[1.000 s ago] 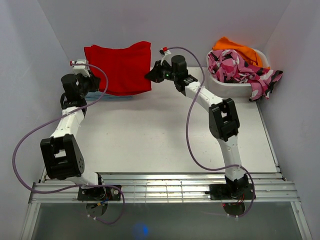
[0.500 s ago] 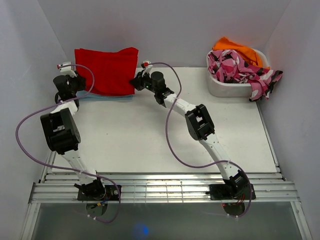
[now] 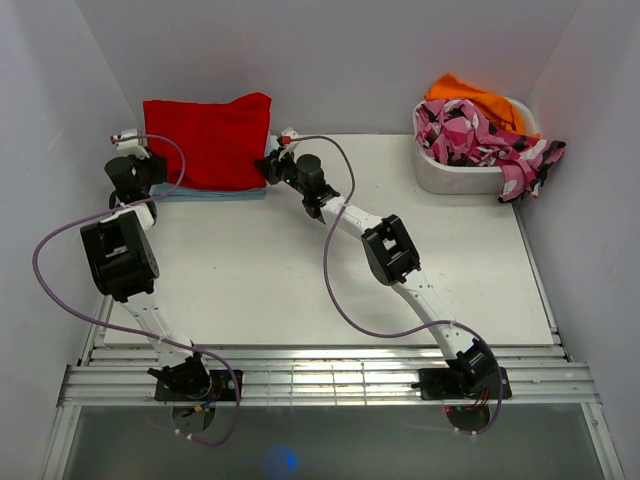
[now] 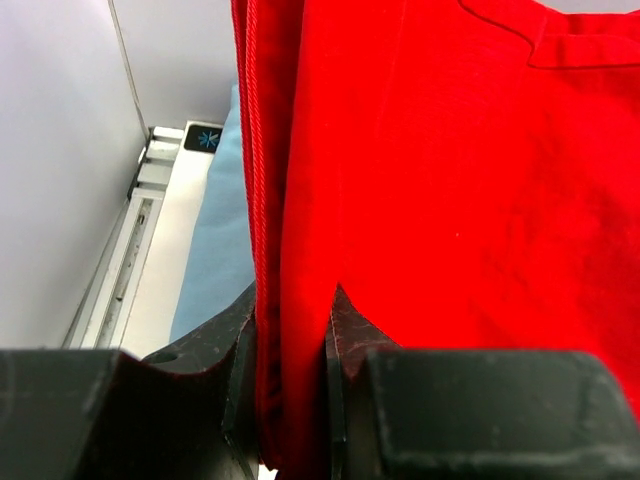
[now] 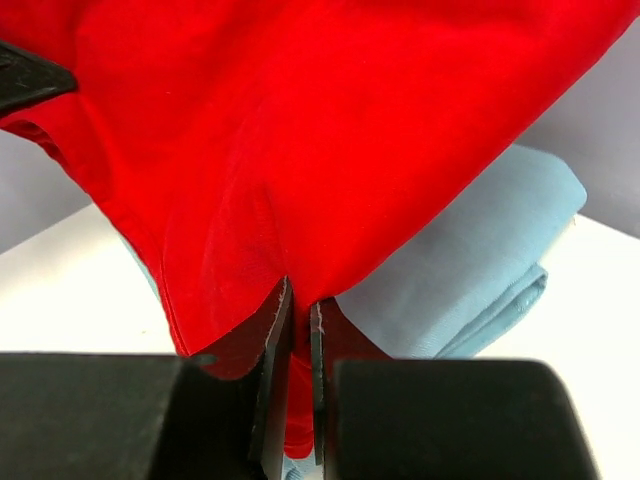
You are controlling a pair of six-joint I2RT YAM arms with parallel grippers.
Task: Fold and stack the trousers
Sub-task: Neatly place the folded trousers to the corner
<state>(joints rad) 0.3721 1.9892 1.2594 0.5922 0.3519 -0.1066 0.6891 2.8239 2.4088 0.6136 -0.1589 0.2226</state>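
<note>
Red trousers [image 3: 205,140] folded, held spread at far-left corner of desk [image 3: 280,270], over folded blue garment [image 3: 215,192]. Left fingers [image 3: 148,170] clamped on trousers' left edge. Right fingers [image 3: 267,165] clamped on right edge.

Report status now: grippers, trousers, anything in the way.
Left gripper shut on trousers. Right gripper shut on them too. Trousers folded, over the blue garment, far left. Nothing blocking.
</note>
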